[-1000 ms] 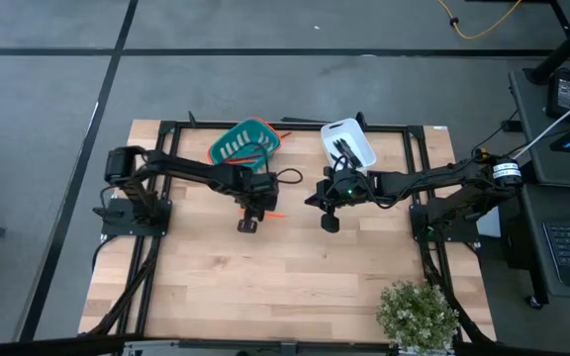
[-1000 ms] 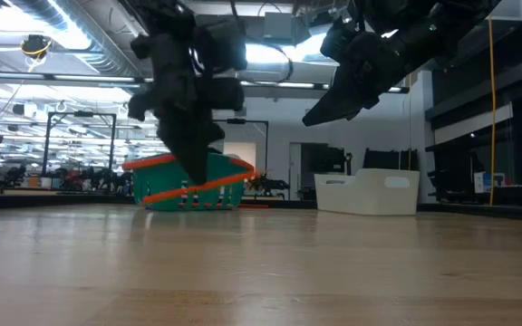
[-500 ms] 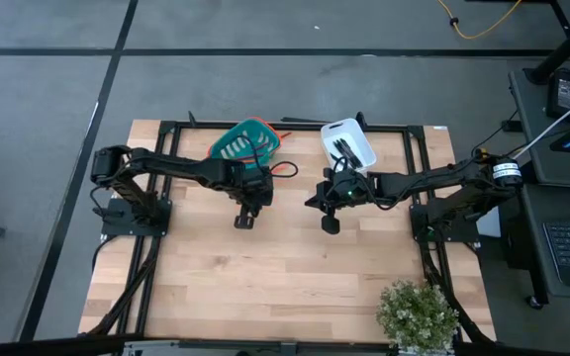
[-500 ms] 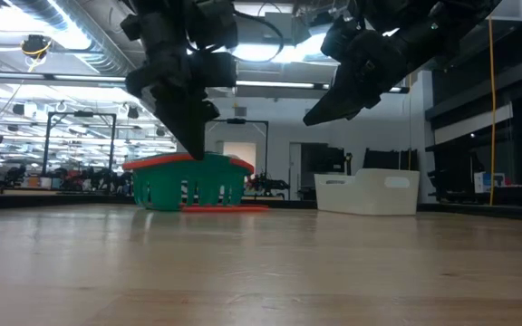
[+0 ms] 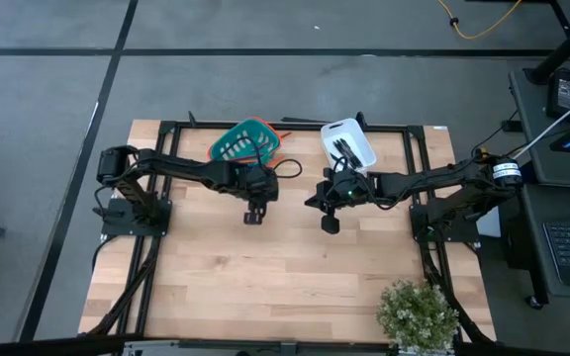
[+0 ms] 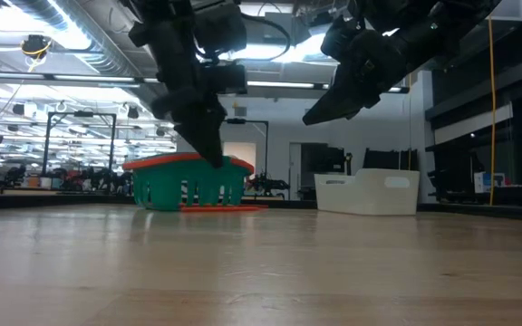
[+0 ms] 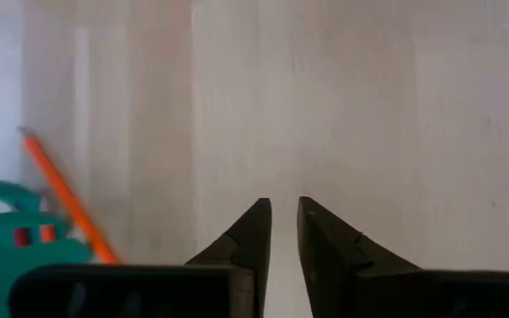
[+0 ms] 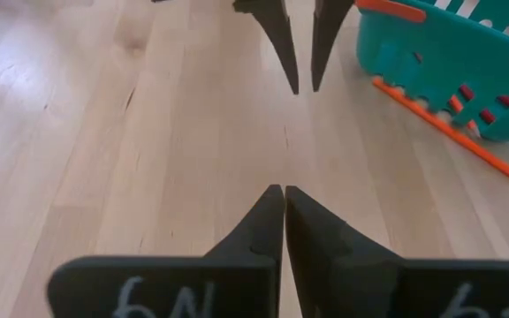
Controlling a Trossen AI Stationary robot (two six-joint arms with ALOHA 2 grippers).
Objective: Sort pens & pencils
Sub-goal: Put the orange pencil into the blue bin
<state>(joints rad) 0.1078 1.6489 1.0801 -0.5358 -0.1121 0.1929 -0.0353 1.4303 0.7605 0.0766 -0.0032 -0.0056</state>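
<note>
An orange pencil [image 6: 225, 207] lies flat on the table against the foot of the teal basket [image 5: 245, 141]; it also shows in the left wrist view [image 7: 64, 199] and the right wrist view [image 8: 449, 131]. Orange sticks show at the basket's top [image 8: 394, 7]. Black pens [image 5: 342, 148] lie in the white bin [image 5: 349, 141]. My left gripper [image 5: 254, 213] hangs above the table on the near side of the basket, its fingers a narrow gap apart [image 7: 283, 208], holding nothing. My right gripper [image 5: 330, 222] hovers near the white bin, shut and empty [image 8: 284, 190].
A potted plant [image 5: 419, 311] stands at the table's near right corner. A black frame [image 5: 295, 126] runs along the far edge behind the basket and the bin. Bare wood [image 5: 265, 277] spreads across the near half of the table.
My left gripper carried the orange pencil slanting below its fingers, then let it go. The pencil fell and now lies flat on the table by the basket's foot. The left gripper rose and moved a little toward the far edge.
</note>
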